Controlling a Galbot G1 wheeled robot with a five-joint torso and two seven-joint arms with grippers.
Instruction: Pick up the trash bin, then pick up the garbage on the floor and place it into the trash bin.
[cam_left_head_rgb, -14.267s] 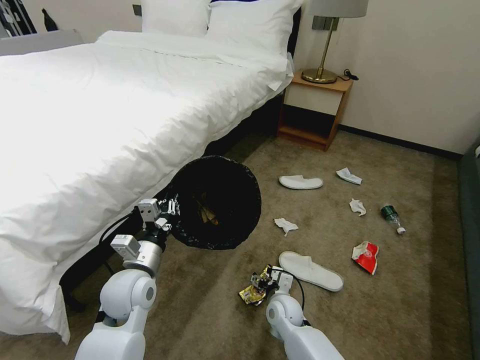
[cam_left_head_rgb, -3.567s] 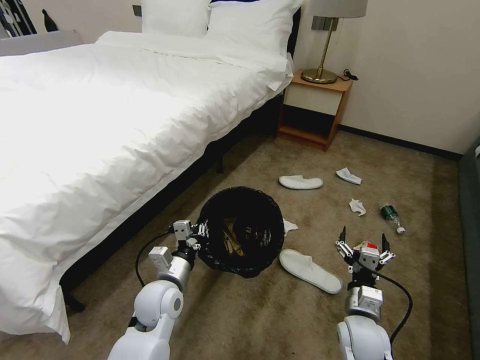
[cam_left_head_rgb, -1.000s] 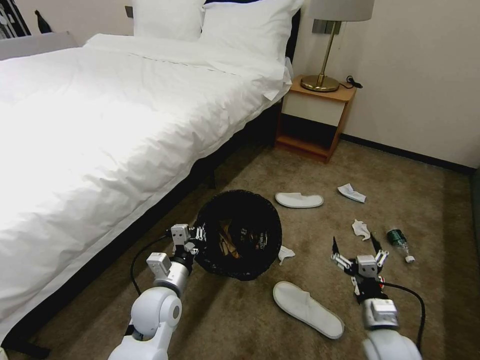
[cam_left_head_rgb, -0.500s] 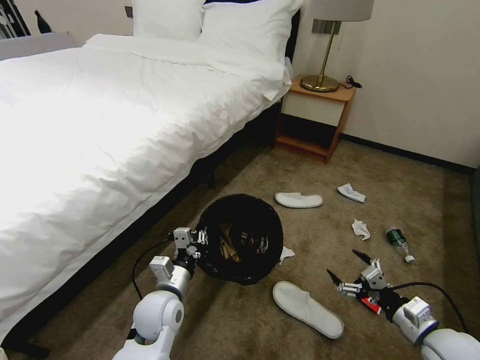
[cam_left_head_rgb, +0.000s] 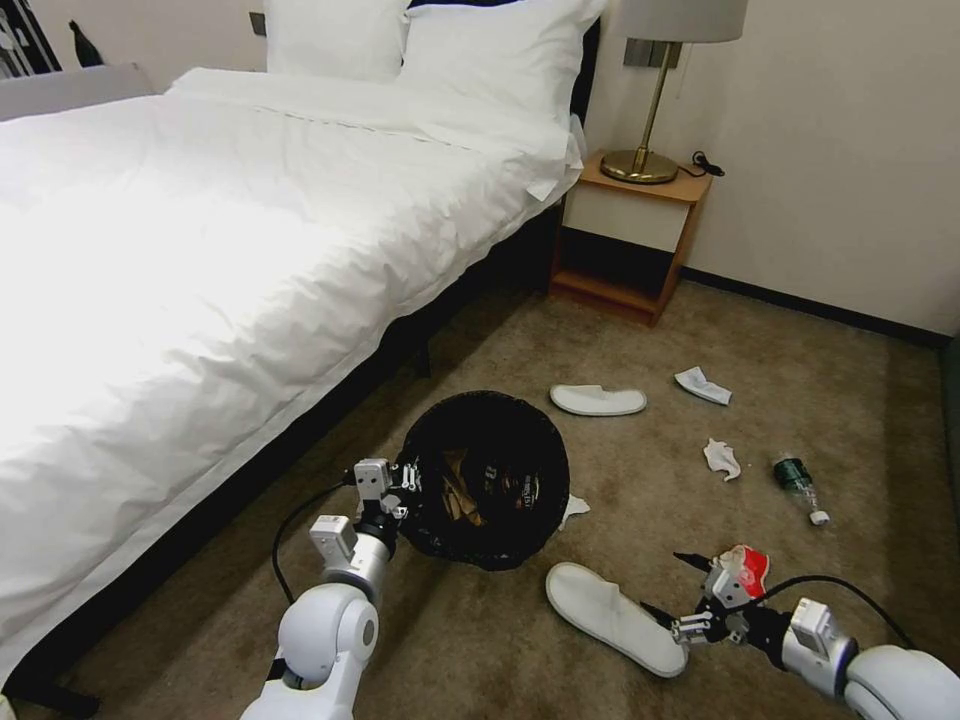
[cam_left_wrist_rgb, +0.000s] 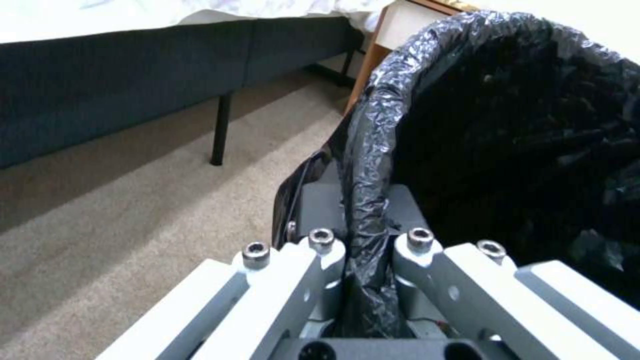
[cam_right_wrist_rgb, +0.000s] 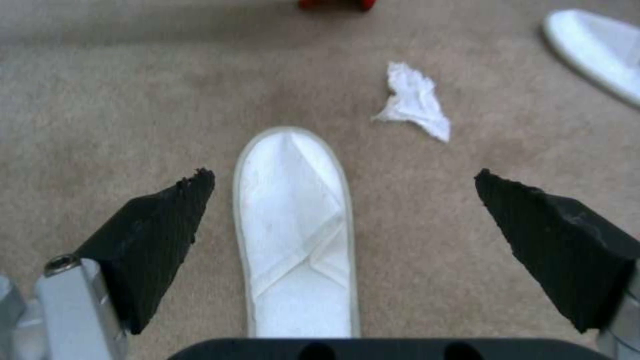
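I am holding the trash bin (cam_left_head_rgb: 487, 480) off the carpet (cam_left_head_rgb: 480, 650) with my left gripper (cam_left_head_rgb: 398, 487), whose fingers are clamping the liner-wrapped rim (cam_left_wrist_rgb: 365, 165) from both sides; the bin is tilting with its mouth toward me, beside the bed (cam_left_head_rgb: 200, 250), and some litter is lying inside it. My right gripper (cam_left_head_rgb: 676, 590) is hanging low over the floor with its black fingertips (cam_right_wrist_rgb: 157, 235) spread wide and gripping nothing, and the near white slipper (cam_right_wrist_rgb: 293, 235) is lying on the carpet between and below them, its length pointing away from the wrist. A crumpled tissue (cam_right_wrist_rgb: 415, 102) is lying just past that slipper, close to the bin. A red packet (cam_left_head_rgb: 745, 563) is sitting just behind my right wrist. Farther out, a second slipper (cam_left_head_rgb: 597, 400), two more tissues (cam_left_head_rgb: 721, 458) and a green bottle (cam_left_head_rgb: 797, 478) are lying scattered on the carpet, well apart from the bin, toward the nightstand (cam_left_head_rgb: 625, 235).
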